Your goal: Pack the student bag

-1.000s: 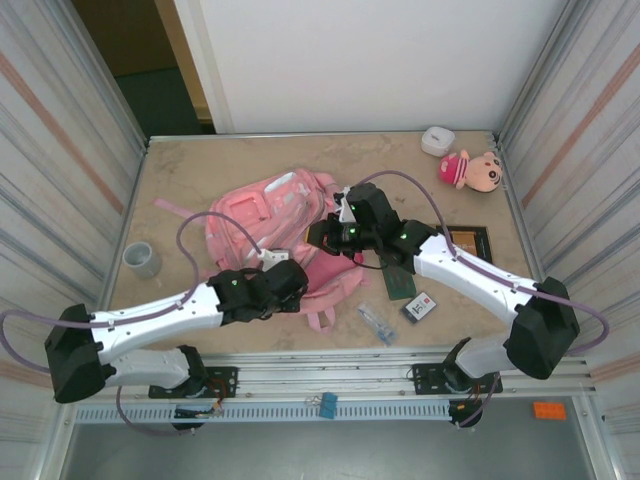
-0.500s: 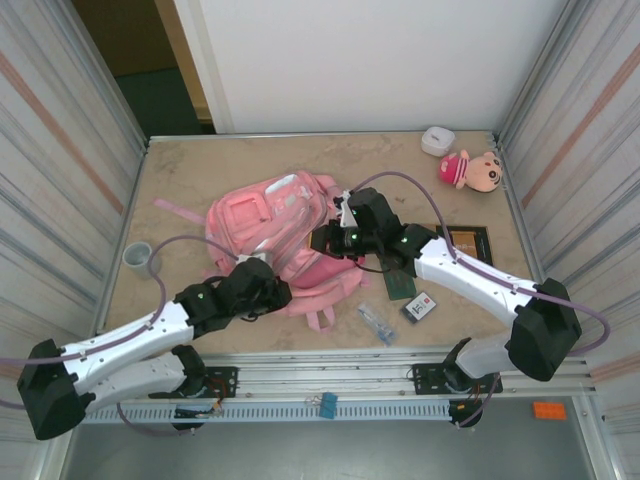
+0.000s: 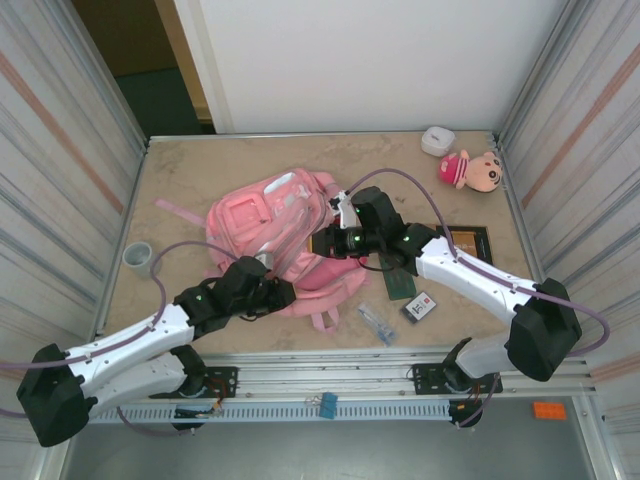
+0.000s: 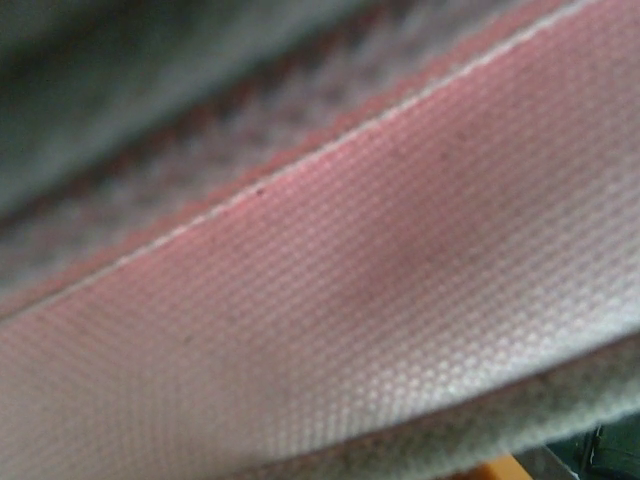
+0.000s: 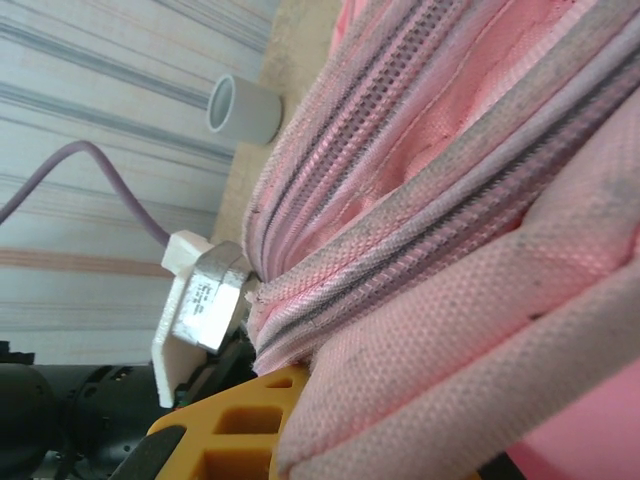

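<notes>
Left arm has swung down and outward since a second ago, its elbow sitting lower and further left, and the left gripper [image 3: 268, 283] has turned in place at the bag's near-left edge.

- Table [image 3: 190, 165] is carrying everything. The student bag [image 3: 270, 215] is lying mid-table, slightly left of centre, straps trailing left and toward the arms.
- Right gripper [image 3: 326, 240] is sitting at the bag's right edge. The right wrist view is showing zipper rows and pink webbing [image 5: 450, 150] lying over the yellow finger [image 5: 240, 425], so I'm reading it as clamped on the bag.
- Left wrist view is showing blurred pink webbing [image 4: 330, 300] right at the lens. Can't tell whether the left pincer is apart or together.
- Loose items are waiting right of the bag: green card [image 3: 400, 285], then clear sleeve [image 3: 378, 322]. Grey cup [image 3: 138, 257] is sitting well left.

Step in hand, my read: getting a pocket open. The right should be anchoring the fabric taut while the left is finding the zip pull and dragging along the zip line, not across it.

Versus earlier: right arm is hardly shifting, and the bag is sitting bunched slightly more toward the right gripper.
</notes>
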Tool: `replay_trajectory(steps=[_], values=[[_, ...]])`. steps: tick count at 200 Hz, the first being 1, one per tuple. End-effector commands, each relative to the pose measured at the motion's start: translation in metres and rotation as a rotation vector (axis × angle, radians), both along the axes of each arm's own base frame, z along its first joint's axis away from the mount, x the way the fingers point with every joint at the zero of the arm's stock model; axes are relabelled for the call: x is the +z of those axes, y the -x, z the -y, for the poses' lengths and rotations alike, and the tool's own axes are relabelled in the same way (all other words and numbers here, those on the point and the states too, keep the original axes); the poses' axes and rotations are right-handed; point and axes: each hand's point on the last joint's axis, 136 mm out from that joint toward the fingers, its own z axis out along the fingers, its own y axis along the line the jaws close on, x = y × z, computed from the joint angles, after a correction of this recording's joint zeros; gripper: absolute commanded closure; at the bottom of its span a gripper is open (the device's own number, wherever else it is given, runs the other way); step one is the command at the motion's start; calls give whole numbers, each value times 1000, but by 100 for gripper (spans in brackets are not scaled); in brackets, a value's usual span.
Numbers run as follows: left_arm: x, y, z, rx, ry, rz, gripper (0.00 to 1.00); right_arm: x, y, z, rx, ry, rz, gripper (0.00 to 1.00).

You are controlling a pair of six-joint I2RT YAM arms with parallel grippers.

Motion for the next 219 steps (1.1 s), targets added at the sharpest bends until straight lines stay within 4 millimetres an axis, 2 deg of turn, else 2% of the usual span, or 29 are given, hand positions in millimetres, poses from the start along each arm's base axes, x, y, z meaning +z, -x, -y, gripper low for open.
replay_trajectory(steps=[1, 25, 49, 64, 75, 84, 92, 132, 150, 181, 206, 219], values=[[6, -8, 1, 8, 16, 46, 80, 30, 11, -14, 91, -113, 36, 100], [10, -10, 3, -2, 14, 66, 81, 25, 10, -13, 76, -94, 28, 100], [14, -14, 1, 5, -7, 79, 91, 12, 9, -10, 54, -39, 10, 100], [16, -15, 1, -6, -33, 82, 91, 4, 10, -9, 38, -5, 8, 100], [17, -15, 2, -26, -56, 83, 87, -1, 9, -6, 17, 20, 2, 100], [16, -15, 1, -36, -83, 77, 80, -5, 9, -5, 9, 29, -4, 100], [15, -16, -1, -36, -109, 70, 74, -5, 9, -5, 1, 27, -7, 96], [4, -20, -11, -14, -228, 33, 70, 12, 13, -11, -23, -49, -20, 96], [0, -19, -13, -26, -274, 19, 74, 19, 12, -14, -41, -81, -29, 97], [3, -19, -14, -43, -336, 25, 88, 32, 12, -16, -53, -117, -25, 98], [10, -20, -2, -45, -255, 40, 100, 16, 8, -8, -87, -51, -18, 99], [13, -18, 6, -41, -171, 48, 100, 5, 8, -4, -82, -27, -13, 99]])
